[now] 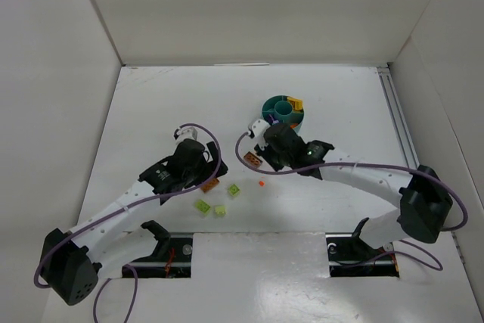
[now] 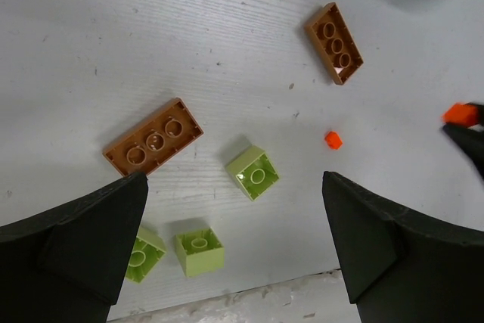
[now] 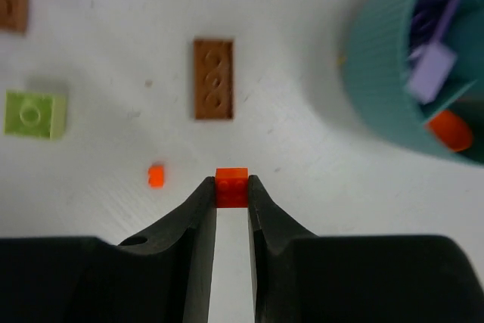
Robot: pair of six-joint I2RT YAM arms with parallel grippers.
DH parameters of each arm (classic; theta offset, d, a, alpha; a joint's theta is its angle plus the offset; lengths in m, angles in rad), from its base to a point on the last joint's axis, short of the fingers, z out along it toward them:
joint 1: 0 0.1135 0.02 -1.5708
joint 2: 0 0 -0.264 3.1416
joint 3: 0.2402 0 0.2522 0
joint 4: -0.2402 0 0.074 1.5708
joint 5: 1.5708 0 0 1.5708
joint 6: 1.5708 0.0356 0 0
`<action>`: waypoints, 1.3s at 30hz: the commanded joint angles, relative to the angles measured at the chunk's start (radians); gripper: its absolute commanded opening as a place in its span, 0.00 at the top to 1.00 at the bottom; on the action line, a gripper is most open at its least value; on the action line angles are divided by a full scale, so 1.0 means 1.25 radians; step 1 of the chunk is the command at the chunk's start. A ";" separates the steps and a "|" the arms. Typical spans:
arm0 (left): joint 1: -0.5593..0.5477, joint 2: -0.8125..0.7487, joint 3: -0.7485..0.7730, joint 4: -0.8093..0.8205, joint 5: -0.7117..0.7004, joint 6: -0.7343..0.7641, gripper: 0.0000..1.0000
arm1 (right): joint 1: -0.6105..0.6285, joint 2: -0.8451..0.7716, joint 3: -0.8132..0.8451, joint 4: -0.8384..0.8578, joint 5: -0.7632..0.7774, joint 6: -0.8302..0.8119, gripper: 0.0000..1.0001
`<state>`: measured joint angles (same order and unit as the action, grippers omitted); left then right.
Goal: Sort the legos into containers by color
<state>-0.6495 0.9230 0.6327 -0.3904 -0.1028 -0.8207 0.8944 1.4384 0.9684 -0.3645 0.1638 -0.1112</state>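
Observation:
My right gripper (image 3: 231,191) is shut on a small orange-red lego (image 3: 231,185), held well above the table; in the top view it (image 1: 266,163) sits below the teal dish (image 1: 283,111). The dish (image 3: 386,73) holds lilac pieces (image 3: 431,73) and an orange-red piece (image 3: 450,130). A tiny orange-red piece (image 3: 156,175) lies left of the held lego. My left gripper (image 2: 233,179) is open above three lime green legos (image 2: 253,173) (image 2: 200,251) (image 2: 144,256). Two brown legos (image 2: 153,136) (image 2: 333,42) lie beyond them.
The loose legos lie between the two arms. White walls (image 1: 242,13) enclose the table at the back and sides. Purple cables (image 1: 363,168) run along both arms.

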 commanded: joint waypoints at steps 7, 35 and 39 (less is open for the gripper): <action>0.004 0.074 0.060 0.028 -0.035 0.032 0.01 | -0.192 0.002 0.197 -0.026 0.040 -0.105 0.85; 0.037 0.242 0.196 0.057 -0.028 0.109 0.01 | -0.357 0.139 0.265 0.015 -0.075 -0.163 0.83; 0.037 0.226 0.187 0.057 -0.028 0.109 0.01 | -0.357 0.146 0.265 0.015 -0.075 -0.163 0.83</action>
<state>-0.6067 1.2331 0.8345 -0.3347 -0.1387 -0.6987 0.4568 1.6199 1.2545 -0.3893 0.0856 -0.3077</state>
